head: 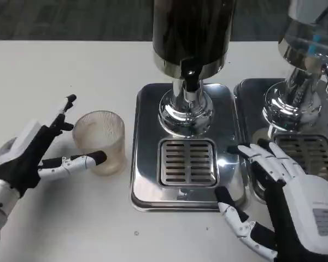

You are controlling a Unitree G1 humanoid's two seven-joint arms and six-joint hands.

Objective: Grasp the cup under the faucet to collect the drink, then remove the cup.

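Reaching for the cup: risks at the grasp

Standing upright on the white table, the ribbed glass cup sits just left of the steel drip tray, not yet under the faucet. It looks empty.

The left hand is spread wide around the cup. One finger lies across the cup's near wall and appears to touch it; another points up behind the left side of the rim. Nothing is gripped. The right hand hovers above the near right corner of the drip tray, fingers apart, holding nothing.

Risks, as judged:
- Contact from one finger only could push the cup toward the tray edge, or tip it, before the opposing fingers close.
- The ribbed glass wall is likely slippery; a loose hold may let the cup turn or drop during the lift.
- The tray rim stands above the table. Dragging the cup across could catch its base, so a lift is called for.
- The grate lies beneath the faucet; a cup placed off-centre would miss the stream.
- The right hand's fingers reach over the tray's right edge, close beside the grate where the cup is due to stand.
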